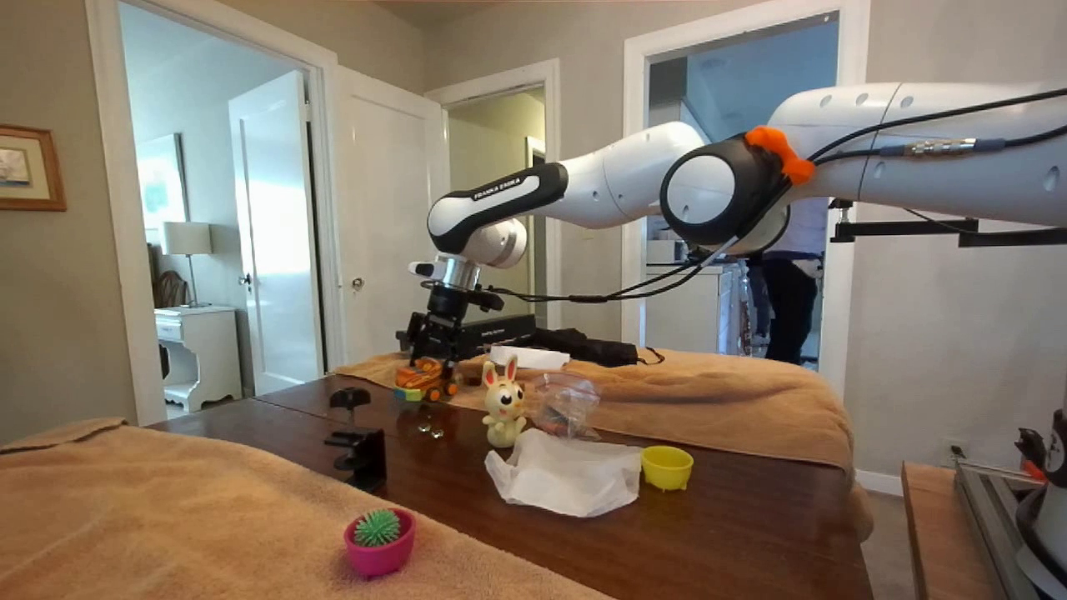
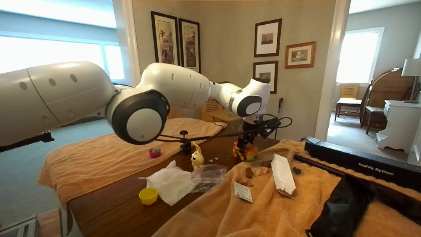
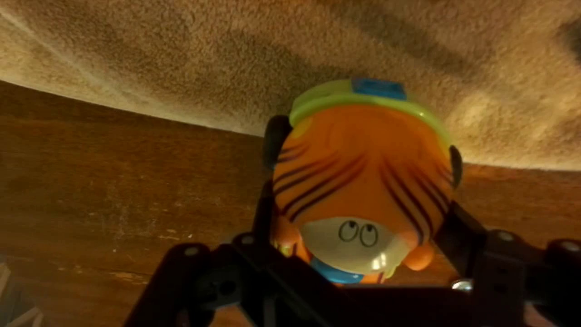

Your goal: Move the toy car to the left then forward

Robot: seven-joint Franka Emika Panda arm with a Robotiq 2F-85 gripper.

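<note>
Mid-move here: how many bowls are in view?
2: the yellow bowl, on the wooden table beside the white paper, and the pink bowl, on an orange towel with the green spiky ball in it. Others could be hidden.

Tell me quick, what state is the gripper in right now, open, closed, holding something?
Gripper: closed on the orange toy car, gripping it from both sides.

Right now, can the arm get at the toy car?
Looks like yes: the gripper appears closed on the toy car from both sides, with the car visible in between.
</note>
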